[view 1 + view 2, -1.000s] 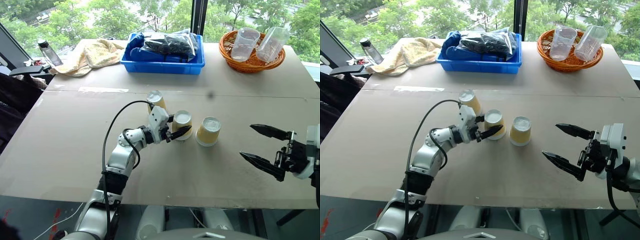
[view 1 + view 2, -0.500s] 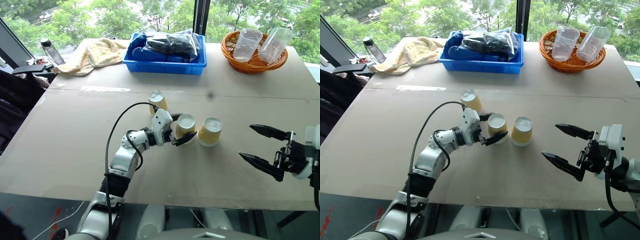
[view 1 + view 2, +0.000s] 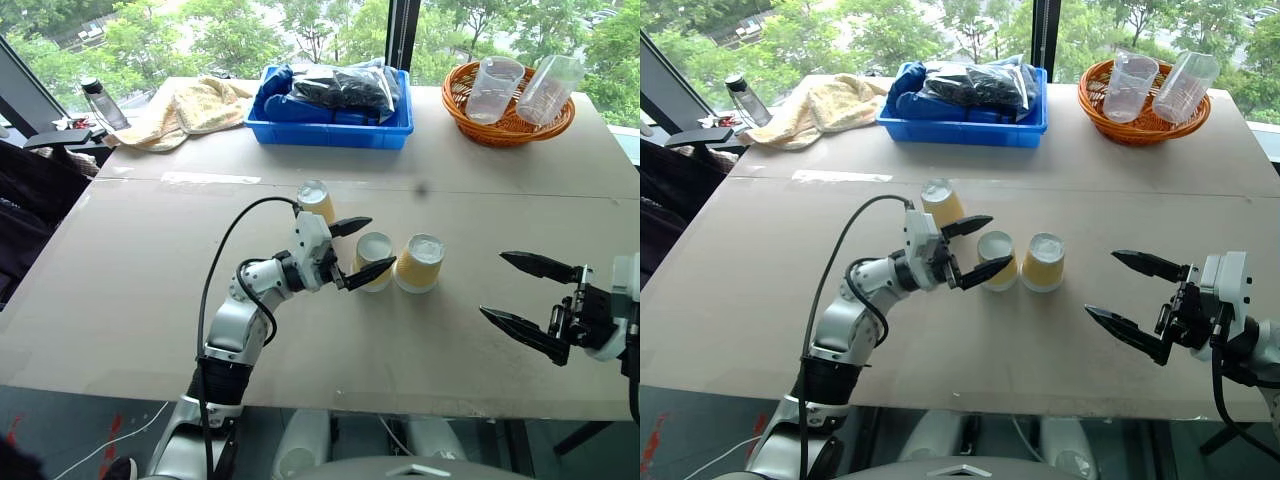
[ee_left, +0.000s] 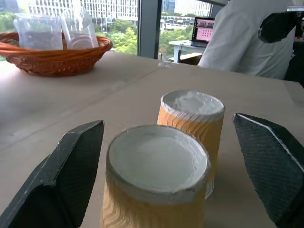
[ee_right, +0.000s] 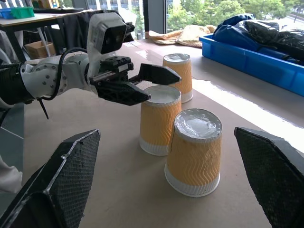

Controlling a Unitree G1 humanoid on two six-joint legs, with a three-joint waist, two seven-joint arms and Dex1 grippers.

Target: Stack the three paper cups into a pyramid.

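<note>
Two paper cups (image 3: 375,261) (image 3: 418,263) upside down, side by side mid-bench (image 3: 130,290), apparently just touching: a ready base for the pyramid. Third cup (image 3: 316,203) inverted just behind and to the left, unstacked, likely the top piece. Left gripper (image 3: 357,248) beside the nearer base cup, fingers (image 3: 367,272) spread wide around its top, gripping nothing — judged a release. Right gripper (image 3: 528,297) well apart at the right, fingers spread, empty, seemingly waiting.
</note>
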